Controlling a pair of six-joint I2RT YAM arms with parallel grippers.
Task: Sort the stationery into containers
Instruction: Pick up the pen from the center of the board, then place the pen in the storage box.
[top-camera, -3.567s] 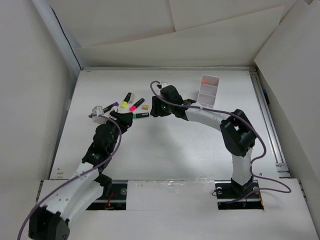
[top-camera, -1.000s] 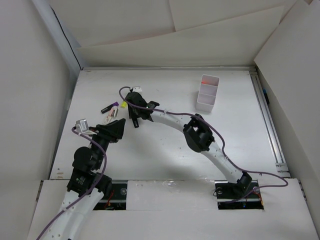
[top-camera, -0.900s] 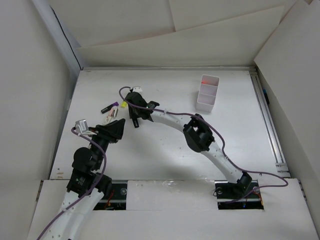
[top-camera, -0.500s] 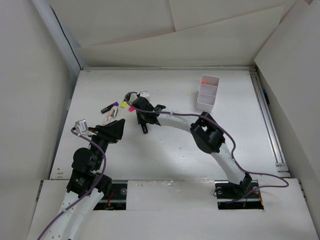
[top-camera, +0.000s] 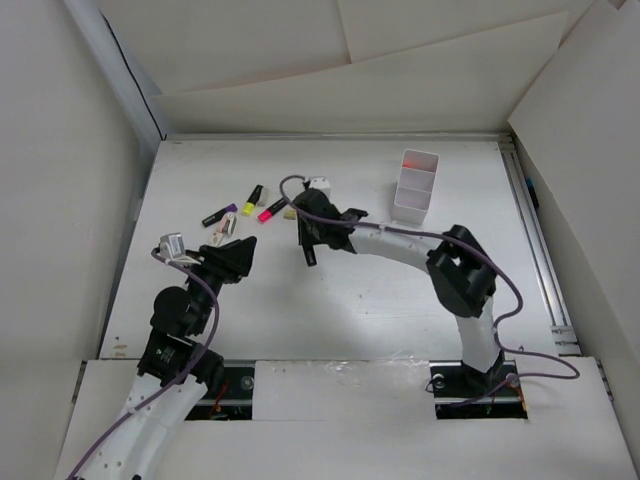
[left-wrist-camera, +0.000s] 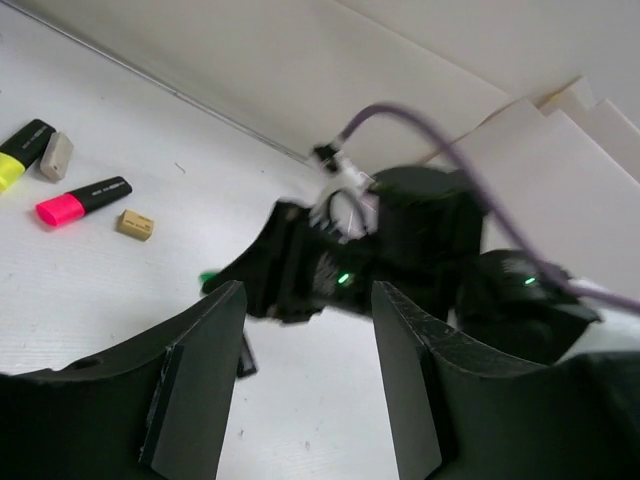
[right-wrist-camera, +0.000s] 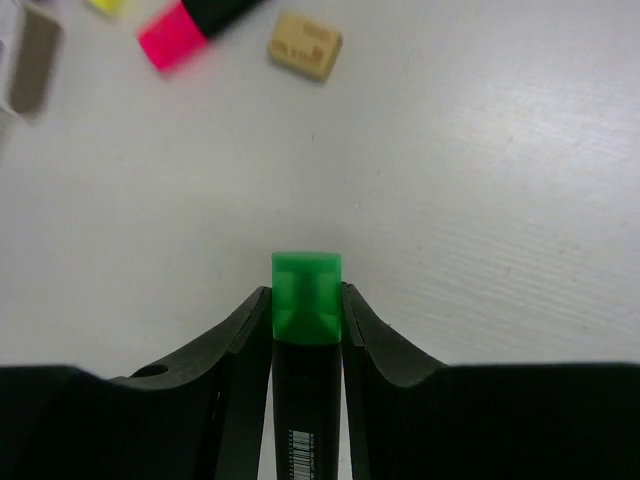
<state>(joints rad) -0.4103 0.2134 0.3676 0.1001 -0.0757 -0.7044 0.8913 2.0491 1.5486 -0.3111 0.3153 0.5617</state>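
My right gripper (right-wrist-camera: 306, 296) is shut on a green highlighter (right-wrist-camera: 305, 292) with a black body, held just above the table. From above, that gripper (top-camera: 303, 232) is at mid-table and the marker's black end (top-camera: 311, 257) sticks out below it. Beyond it lie a pink highlighter (top-camera: 271, 210), a yellow one (top-camera: 254, 194), a purple one (top-camera: 218, 214) and a tan eraser block (top-camera: 288, 212). The white three-compartment container (top-camera: 412, 216) stands at the back right, with something orange-red (top-camera: 411, 160) in its far compartment. My left gripper (top-camera: 236, 257) hovers open and empty, left of the right gripper.
A small grey-white piece (top-camera: 228, 225) lies by the purple highlighter. In the left wrist view the pink highlighter (left-wrist-camera: 80, 200) and eraser (left-wrist-camera: 133, 224) are far left, and the right arm's head (left-wrist-camera: 330, 270) fills the middle. Paper walls enclose the table.
The right gripper closed on the green highlighter in the cluster and has carried it right and toward me. The left arm has drawn back toward the front left.
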